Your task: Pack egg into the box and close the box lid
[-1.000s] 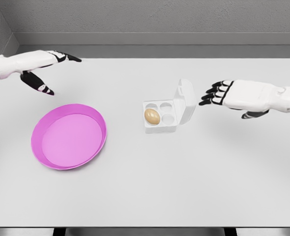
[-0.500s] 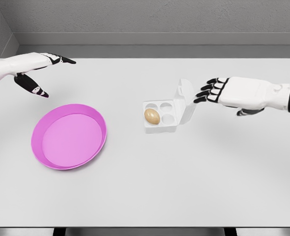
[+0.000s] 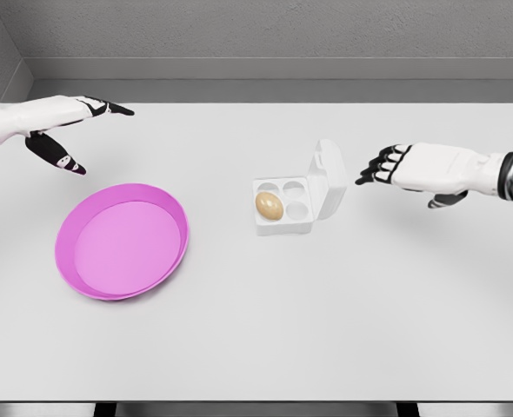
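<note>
Egg packed, lid yet to close

Egg (image 3: 269,205) sits in a front compartment of the white box (image 3: 284,217) near the table's (image 3: 256,347) middle, lid (image 3: 329,179) upright. Right hand (image 3: 410,166), fingers loosely curled and empty, hovers beside it. Left hand (image 3: 61,122) hangs open near the far-left edge. No writing legible.

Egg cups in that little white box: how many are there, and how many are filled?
4 cups in the box, in a two-by-two grid. The egg fills the near-left one; the far-left, far-right and near-right cups are empty. The raised lid hides none.
</note>
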Robot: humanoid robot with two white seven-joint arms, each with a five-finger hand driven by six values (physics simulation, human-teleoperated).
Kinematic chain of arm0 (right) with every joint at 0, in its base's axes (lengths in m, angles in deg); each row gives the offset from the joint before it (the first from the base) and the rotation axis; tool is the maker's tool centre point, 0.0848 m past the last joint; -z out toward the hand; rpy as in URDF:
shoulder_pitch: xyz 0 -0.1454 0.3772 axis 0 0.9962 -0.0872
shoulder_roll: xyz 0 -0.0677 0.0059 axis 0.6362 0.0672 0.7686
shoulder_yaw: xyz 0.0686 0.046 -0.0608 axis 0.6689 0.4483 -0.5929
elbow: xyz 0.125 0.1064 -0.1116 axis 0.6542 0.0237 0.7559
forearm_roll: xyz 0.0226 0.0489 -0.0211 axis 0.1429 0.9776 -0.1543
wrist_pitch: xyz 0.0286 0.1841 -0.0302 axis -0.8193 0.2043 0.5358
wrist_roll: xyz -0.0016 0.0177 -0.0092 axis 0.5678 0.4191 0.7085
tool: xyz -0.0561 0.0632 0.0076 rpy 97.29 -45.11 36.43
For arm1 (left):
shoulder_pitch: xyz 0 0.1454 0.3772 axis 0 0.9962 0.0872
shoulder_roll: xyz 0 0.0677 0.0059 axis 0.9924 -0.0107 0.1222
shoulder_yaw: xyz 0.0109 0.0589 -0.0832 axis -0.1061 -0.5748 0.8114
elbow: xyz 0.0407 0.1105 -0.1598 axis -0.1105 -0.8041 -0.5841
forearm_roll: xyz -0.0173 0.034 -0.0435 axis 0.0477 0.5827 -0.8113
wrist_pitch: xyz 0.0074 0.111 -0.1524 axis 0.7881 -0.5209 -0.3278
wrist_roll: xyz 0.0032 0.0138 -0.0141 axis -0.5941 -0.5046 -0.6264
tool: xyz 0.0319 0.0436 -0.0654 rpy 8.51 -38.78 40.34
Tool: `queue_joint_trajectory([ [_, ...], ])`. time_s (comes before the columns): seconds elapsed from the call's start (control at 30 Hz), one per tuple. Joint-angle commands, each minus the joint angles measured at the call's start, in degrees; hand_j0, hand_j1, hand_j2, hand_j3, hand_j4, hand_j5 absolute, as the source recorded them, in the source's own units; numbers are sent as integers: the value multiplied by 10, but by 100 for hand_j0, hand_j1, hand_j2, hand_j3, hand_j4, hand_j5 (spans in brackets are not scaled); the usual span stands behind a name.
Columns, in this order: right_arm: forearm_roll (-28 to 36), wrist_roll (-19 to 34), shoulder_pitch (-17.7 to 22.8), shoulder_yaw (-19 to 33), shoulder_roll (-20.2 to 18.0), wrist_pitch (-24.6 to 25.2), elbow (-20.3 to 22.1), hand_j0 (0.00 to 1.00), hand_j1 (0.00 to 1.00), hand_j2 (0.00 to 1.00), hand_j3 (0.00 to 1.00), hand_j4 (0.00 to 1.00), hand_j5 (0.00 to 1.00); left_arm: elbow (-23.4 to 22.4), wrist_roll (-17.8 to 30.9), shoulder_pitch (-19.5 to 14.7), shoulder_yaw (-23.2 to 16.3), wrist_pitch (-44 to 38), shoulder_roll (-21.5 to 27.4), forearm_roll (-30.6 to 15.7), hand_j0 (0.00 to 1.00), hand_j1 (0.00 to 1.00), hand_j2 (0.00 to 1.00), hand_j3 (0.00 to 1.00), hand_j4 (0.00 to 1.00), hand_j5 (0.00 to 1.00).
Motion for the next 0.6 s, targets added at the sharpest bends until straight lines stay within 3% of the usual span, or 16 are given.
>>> queue_joint_trajectory([
  [0.0, 2, 0, 0, -2, 3, 2, 17, 100, 100, 100, 100, 100, 100, 0, 0, 0, 1, -1, 0, -4, 100, 100, 100, 100, 100, 100],
  [0.37, 5, 0, 0, -9, 7, 2, 91, 100, 100, 100, 100, 100, 100, -1, 0, 0, 1, -1, 0, -4, 100, 100, 100, 100, 100, 100],
  [0.57, 5, 0, -11, -36, 47, 2, 93, 100, 100, 100, 100, 100, 100, -1, 0, 0, 1, -1, 0, -4, 100, 100, 100, 100, 100, 100],
])
